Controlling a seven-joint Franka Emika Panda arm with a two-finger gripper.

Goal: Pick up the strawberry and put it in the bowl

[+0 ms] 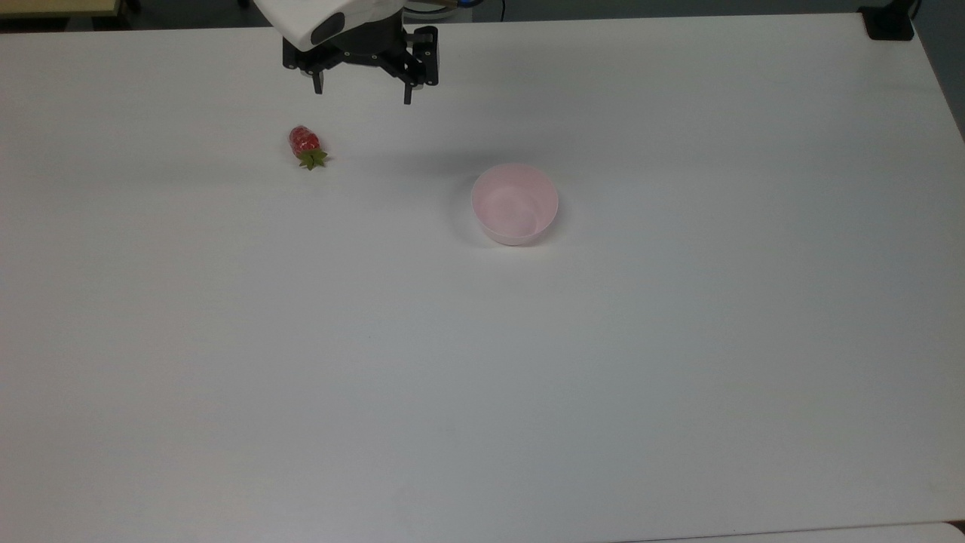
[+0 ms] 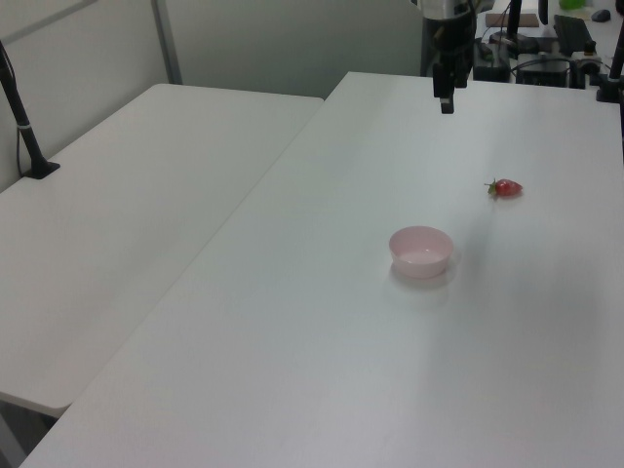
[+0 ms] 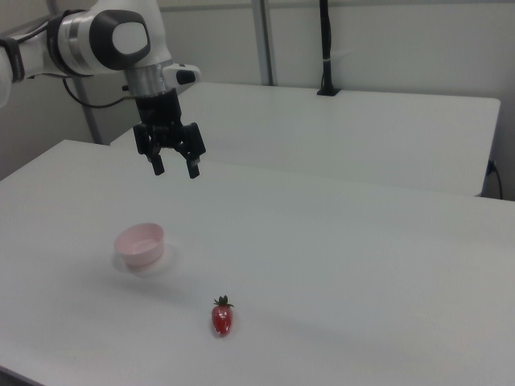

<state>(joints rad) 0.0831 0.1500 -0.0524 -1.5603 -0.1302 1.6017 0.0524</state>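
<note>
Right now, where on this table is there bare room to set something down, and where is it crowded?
Nearly all of the white table is bare. In the top view, the whole stretch below the strawberry and the pink bowl is free, as is the strip between them and everything right of the bowl. The open gripper hangs over the far edge.

Even, diffuse overhead light here, and the white table point(image 1: 482, 362) reads bright with a cool grey-blue cast in the top view. Shadows are soft: a faint smear beside the bowl point(image 1: 515, 204), a pale one by the strawberry point(image 1: 305, 145). A small glossy highlight sits on the strawberry in the right view. No harsh glare. Focus is slightly soft throughout.
</note>
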